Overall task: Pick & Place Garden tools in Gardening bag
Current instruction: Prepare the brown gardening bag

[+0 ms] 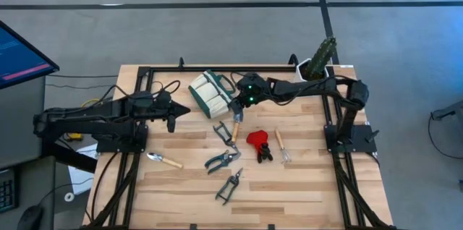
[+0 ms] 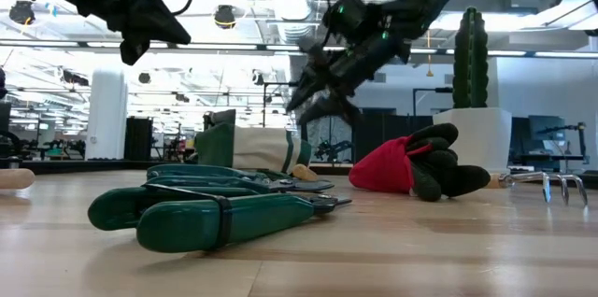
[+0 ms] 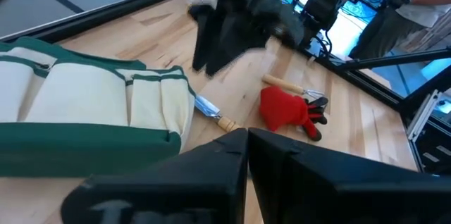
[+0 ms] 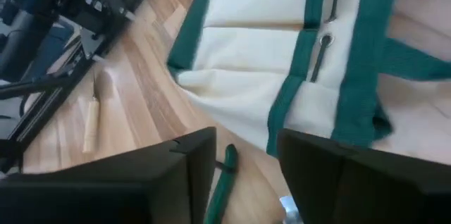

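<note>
Cream fabric bag [image 1: 209, 92] with green trim lying near desk's far edge; right gripper [image 1: 236, 111] spread beside it; left gripper [image 1: 176, 115] pressed together.

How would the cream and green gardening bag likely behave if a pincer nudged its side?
The gardening bag is soft fabric lying on its side, so it would probably dent or slide rather than resist. Its walls look creased and slack in the right wrist view, suggesting floppiness. It seems light and unlikely to roll.

no legible text or labels anywhere
</note>
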You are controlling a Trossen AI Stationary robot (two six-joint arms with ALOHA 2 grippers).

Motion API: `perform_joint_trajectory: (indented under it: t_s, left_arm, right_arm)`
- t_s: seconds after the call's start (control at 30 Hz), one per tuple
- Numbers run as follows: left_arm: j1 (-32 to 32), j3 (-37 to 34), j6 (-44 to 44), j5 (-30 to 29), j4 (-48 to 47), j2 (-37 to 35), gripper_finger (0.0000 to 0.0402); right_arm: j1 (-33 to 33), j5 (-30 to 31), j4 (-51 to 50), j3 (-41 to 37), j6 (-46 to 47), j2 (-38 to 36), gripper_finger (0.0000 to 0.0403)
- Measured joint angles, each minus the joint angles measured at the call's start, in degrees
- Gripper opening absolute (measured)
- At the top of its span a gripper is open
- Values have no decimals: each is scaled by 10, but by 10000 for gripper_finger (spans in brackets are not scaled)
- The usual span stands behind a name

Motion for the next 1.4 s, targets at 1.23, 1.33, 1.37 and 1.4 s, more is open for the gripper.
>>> perform_joint_trajectory:
  t_s: [1.23, 1.33, 1.37, 1.4]
  left_arm:
    - [5, -70, -56, -7, 4, 38, 2]
    - [15, -101, -91, -9, 34, 68, 2]
    - [20, -108, -95, -16, 54, 78, 2]
    - [25, -114, -99, -25, 78, 88, 2]
  right_arm:
    - [0, -59, 140, 1, 26, 70, 104]
    - [1, -59, 140, 1, 26, 70, 104]
    - [2, -59, 140, 1, 26, 70, 104]
    - [3, -59, 141, 1, 26, 70, 104]
